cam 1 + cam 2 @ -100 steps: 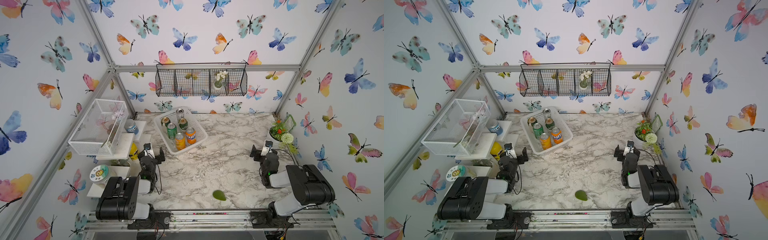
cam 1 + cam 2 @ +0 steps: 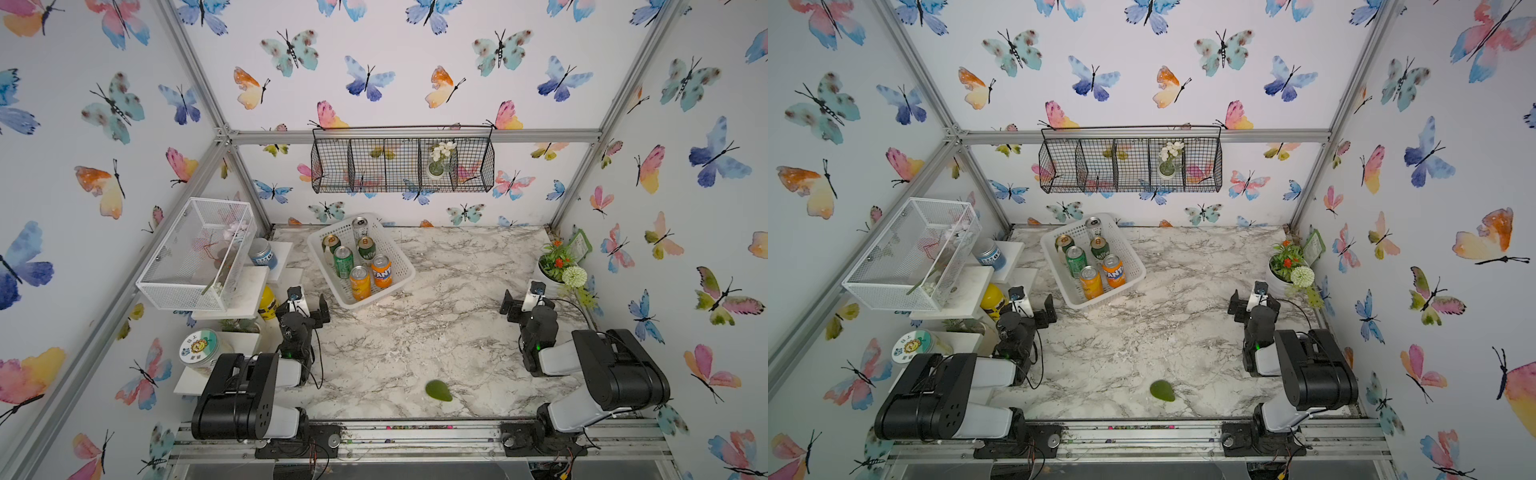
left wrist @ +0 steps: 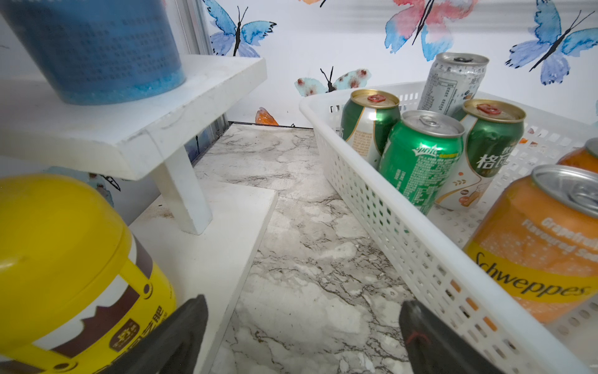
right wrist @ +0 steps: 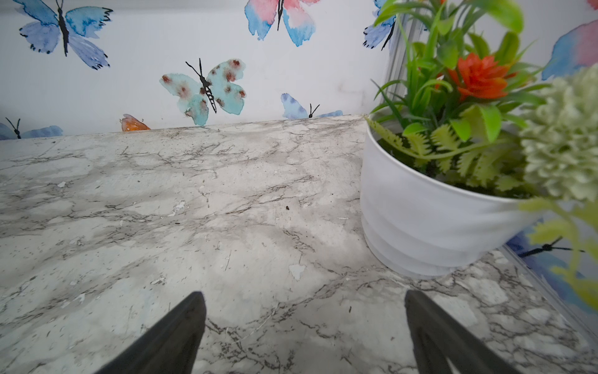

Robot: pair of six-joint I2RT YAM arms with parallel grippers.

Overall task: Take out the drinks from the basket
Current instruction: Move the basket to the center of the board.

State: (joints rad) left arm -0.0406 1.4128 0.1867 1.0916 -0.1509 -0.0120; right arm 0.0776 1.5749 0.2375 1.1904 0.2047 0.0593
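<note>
Both arms sit folded low at the front of the marble table (image 2: 415,332), upper links doubled back over their bases and forearms pointing toward the back wall, each wrist level just above the surface. The left gripper (image 2: 305,305) has its jaws spread wide with nothing between them; in the left wrist view (image 3: 301,311) only bare marble lies between the two dark fingertips. Just ahead of it and to its right stands the basket (image 2: 324,272), its near corner close to the right finger but not touching it. All six drinks stand upright inside: the plain orange can (image 2: 360,282) nearest the hand, the Fanta can (image 2: 381,271) beside it, the bright green can (image 2: 343,261) behind those, then two gold-topped dark green cans (image 2: 331,245) (image 2: 365,248), and the silver can (image 2: 360,227) farthest from the hand. Just to the left of this gripper is a yellow bottle (image 2: 268,300) under a white shelf (image 2: 249,286), with a blue-lidded jar (image 2: 262,252) on a higher step ahead. The right gripper (image 2: 524,305) is likewise wide and empty (image 4: 304,301), over bare marble, with a white flower pot (image 2: 544,278) just ahead to its right. The basket is well apart from it, ahead and to its left. A green leaf (image 2: 438,390) lies behind both hands, near the table's front edge.
</note>
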